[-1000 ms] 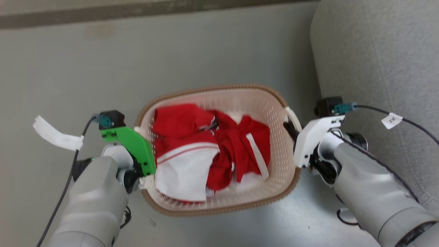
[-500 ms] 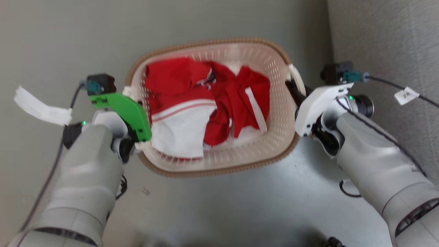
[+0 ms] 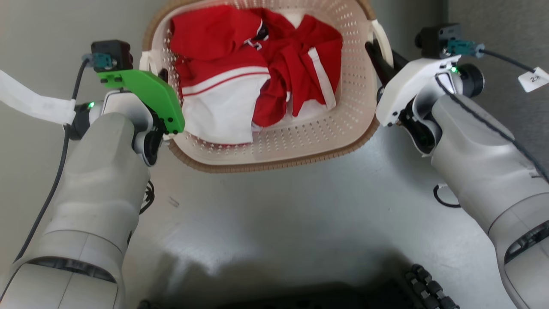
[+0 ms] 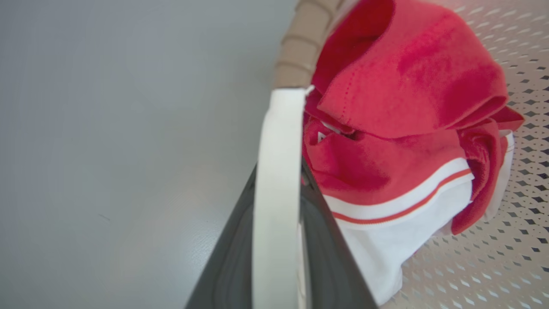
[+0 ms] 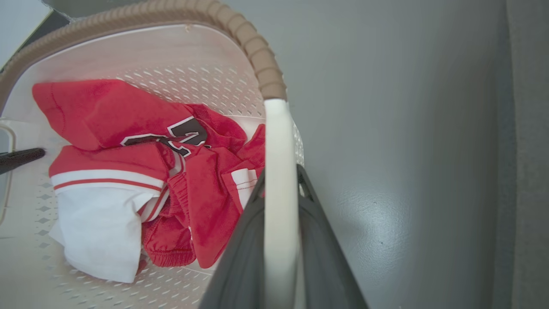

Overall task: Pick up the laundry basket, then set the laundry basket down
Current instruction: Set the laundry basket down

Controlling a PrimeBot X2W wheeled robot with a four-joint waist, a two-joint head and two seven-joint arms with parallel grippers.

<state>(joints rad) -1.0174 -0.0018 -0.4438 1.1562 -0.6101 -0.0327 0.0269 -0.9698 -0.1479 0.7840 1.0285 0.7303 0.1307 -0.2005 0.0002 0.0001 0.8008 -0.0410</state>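
While both arms reach forward in the head view, the laundry basket point(image 3: 274, 163) sits between them at the top of the picture, its far end cut off by the upper edge, over a grey floor point(image 3: 279, 214); whether its base touches that floor cannot be told. Its cream perforated walls carry a brown woven-look rim, and inside lies a crumpled heap of red and white clothes point(image 3: 257, 56), one red piece showing a dark number outlined in white. The left gripper point(image 3: 162, 76), under a green wrist cover point(image 3: 150, 94), meets the basket's left side. In the left wrist view, the left gripper point(image 4: 279, 171) is pinching the white left handle point(image 4: 283, 128), one dark finger pressed to each side of the strap just below where the brown rim begins. The right gripper point(image 3: 378, 56), ahead of a white wrist cover point(image 3: 407, 86), meets the right side. In the right wrist view, the right gripper point(image 5: 281, 171) is clamped the same way on the white right handle point(image 5: 276, 128), a finger against either face. A grey textured surface point(image 3: 497, 13) stands just beside the right arm, a cable with a paper tag point(image 3: 534, 79) runs off that wrist, and white tape point(image 3: 34, 103) hangs from the left arm's cable.
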